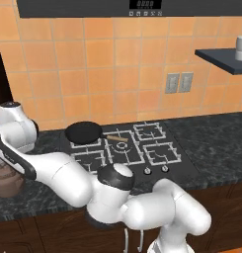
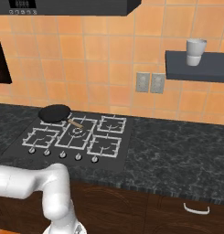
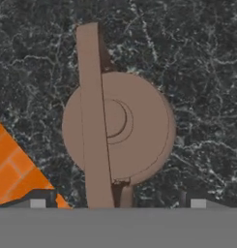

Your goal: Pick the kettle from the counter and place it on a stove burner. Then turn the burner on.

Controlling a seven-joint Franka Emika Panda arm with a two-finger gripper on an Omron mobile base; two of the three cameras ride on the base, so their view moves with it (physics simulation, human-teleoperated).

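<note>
The brown kettle (image 3: pixel 122 128) sits on the dark marbled counter (image 3: pixel 202 58), seen from straight above in the hand view. Its thin handle (image 3: pixel 93 111) arches across the lid and its short spout points toward the bottom edge. My gripper (image 3: pixel 117 204) hovers over it, open, with one fingertip (image 3: pixel 37 203) on each side, far apart and holding nothing. In the left base view the kettle (image 1: pixel 5 185) stands at the far left of the counter (image 1: pixel 216 143), partly hidden under my hand.
The stove (image 1: pixel 142 148) (image 2: pixel 77 137) lies right of the kettle, with a black frying pan (image 1: pixel 84 132) (image 2: pixel 55 113) on its back-left burner and a row of knobs (image 2: pixel 63 154) along the front. A shelf with a white cup (image 2: pixel 195 51) hangs at the right.
</note>
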